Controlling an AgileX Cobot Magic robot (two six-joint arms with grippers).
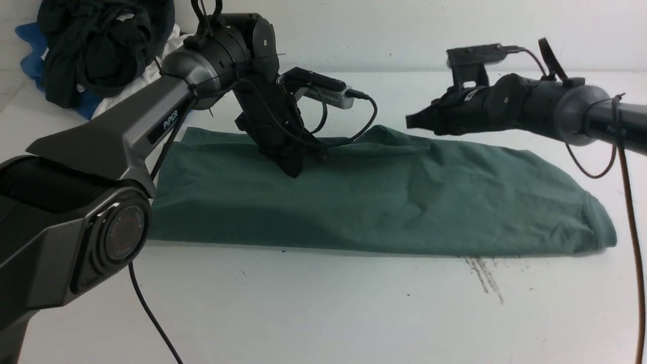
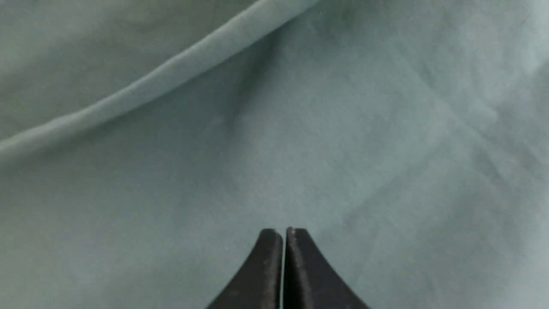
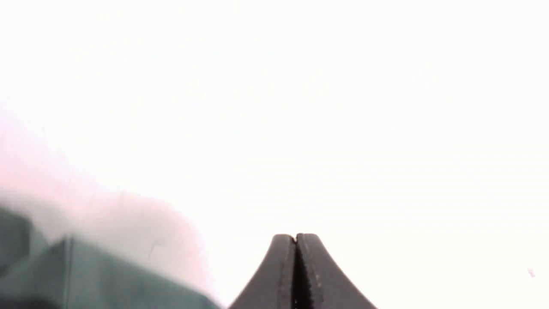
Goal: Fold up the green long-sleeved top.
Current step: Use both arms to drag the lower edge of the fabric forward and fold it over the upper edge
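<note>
The green long-sleeved top (image 1: 394, 202) lies in the front view as a long folded band on the white table (image 1: 323, 313), its long axis running from the robot's left to its right. The left gripper (image 1: 293, 169) points down at the band's far part, left of the middle, with its tip a little above the cloth. The right gripper (image 1: 412, 121) hangs above the far edge, right of the middle, pointing leftward and clear of the fabric. The left one is therefore the nearer, and each end of the band lies outward from its gripper along that axis.

In the left wrist view the left gripper (image 2: 284, 234) has its jaws pressed together with no cloth between them. The top (image 2: 343, 128) fills the picture beyond, crossed by a raised ridge (image 2: 171, 73).

In the right wrist view the right gripper (image 3: 296, 238) is likewise closed and empty over bare table (image 3: 343, 107), with an edge of the top (image 3: 107, 279) off to one side.
</note>
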